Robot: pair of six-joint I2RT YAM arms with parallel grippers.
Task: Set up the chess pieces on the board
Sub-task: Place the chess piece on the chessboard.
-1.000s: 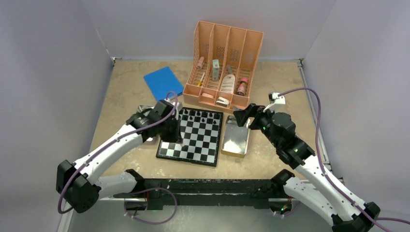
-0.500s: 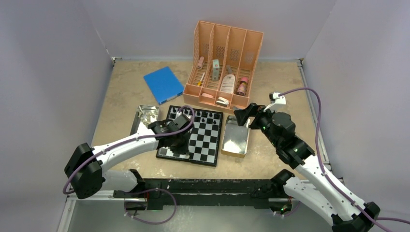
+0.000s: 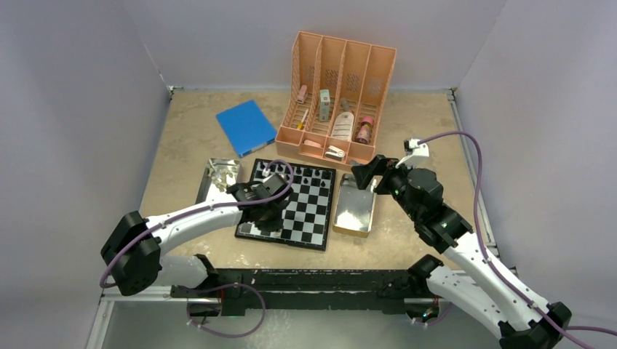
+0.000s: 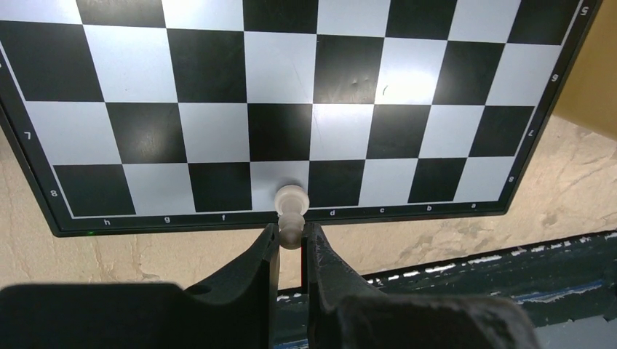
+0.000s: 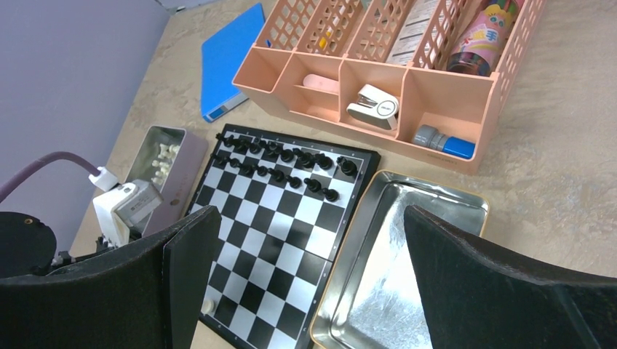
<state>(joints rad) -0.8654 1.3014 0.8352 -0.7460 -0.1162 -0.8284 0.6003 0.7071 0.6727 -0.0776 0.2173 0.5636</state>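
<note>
Jaws of the left gripper (image 4: 291, 234) are pinched shut on a pale piece (image 4: 292, 203), poised at the near edge row of the board (image 4: 349, 109).

The piece lies straight ahead of the jaws, its long axis in line with them and its wider round end poking out past the tips. Just beyond it is the white edge-row square between the f and d marks (whether it touches that square, I cannot tell). The left arm (image 3: 196, 217) reaches in low, its wrist tipped down over the board's near rim. It is plainly the nearer arm, since the right gripper (image 5: 311, 218) hangs well off to the side, jaws spread wide and empty above the tray (image 5: 436, 190). The black pieces (image 5: 280, 158) stand far beyond the jaws. The coming move looks like a short set-down and release.
</note>
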